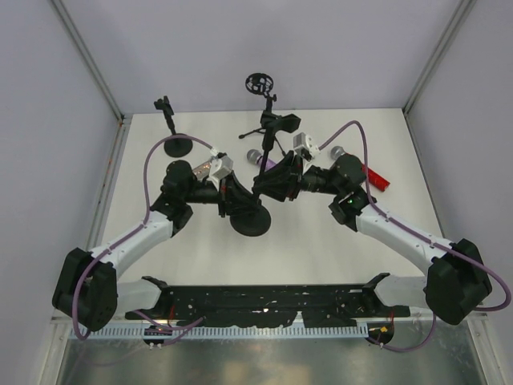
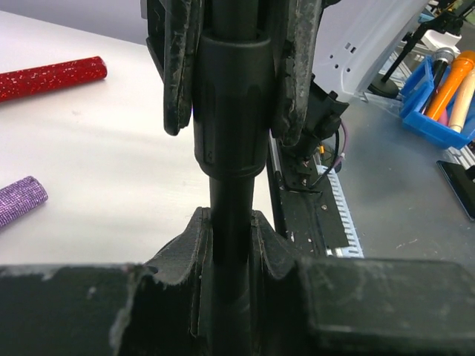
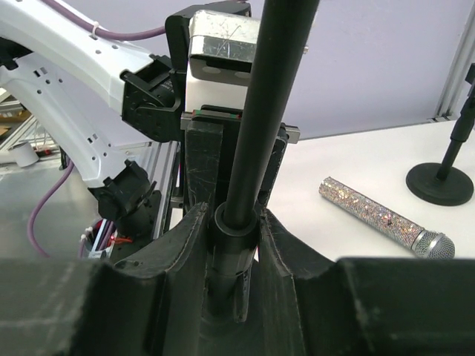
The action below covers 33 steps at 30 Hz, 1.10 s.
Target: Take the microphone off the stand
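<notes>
The left gripper (image 2: 228, 219) pinches the stand pole (image 2: 230, 182), and the right gripper is opening around it. It looks stiff, smooth and probably slippery, so it is best held at its ribbed collar (image 2: 231, 104).

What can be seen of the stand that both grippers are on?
The stand is matte black: a slim pole with a thicker ribbed collar and a round base held up off the white table. The left gripper is shut on the pole next to the collar. The right gripper is opening at the collar. The stand's top shows beyond the grippers, and its tilt cannot be judged.
</notes>
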{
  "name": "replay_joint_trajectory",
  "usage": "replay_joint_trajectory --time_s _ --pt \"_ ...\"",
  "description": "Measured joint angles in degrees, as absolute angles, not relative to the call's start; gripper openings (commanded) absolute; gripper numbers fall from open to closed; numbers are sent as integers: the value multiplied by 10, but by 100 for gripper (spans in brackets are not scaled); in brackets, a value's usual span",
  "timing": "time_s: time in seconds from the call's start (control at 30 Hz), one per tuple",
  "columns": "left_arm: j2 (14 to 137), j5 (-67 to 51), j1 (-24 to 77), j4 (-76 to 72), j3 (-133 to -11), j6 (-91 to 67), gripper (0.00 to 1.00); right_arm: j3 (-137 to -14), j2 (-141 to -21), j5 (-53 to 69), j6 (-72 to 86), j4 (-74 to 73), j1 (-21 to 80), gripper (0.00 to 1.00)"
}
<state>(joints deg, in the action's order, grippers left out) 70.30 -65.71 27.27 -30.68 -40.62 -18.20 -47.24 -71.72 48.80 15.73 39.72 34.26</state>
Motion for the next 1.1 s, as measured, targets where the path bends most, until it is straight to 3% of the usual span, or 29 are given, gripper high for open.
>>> replay_joint_trajectory --time_s 0.03,0.1,0.23,0.63,1.1 --pt "703 -658 273 -310 -405 -183 0 -472 -717 495 156 398 340 45" --pt "703 -658 273 -318 -402 -191 0 -472 -717 507 149 399 333 59" --pt "695 -661 273 -343 -393 -221 0 -471 -717 529 140 404 304 69" --pt "651 -672 269 -437 -386 -253 0 -454 -721 542 144 425 256 77" --pt "654 -594 261 -387 -380 -211 0 -431 -649 560 244 552 265 79"
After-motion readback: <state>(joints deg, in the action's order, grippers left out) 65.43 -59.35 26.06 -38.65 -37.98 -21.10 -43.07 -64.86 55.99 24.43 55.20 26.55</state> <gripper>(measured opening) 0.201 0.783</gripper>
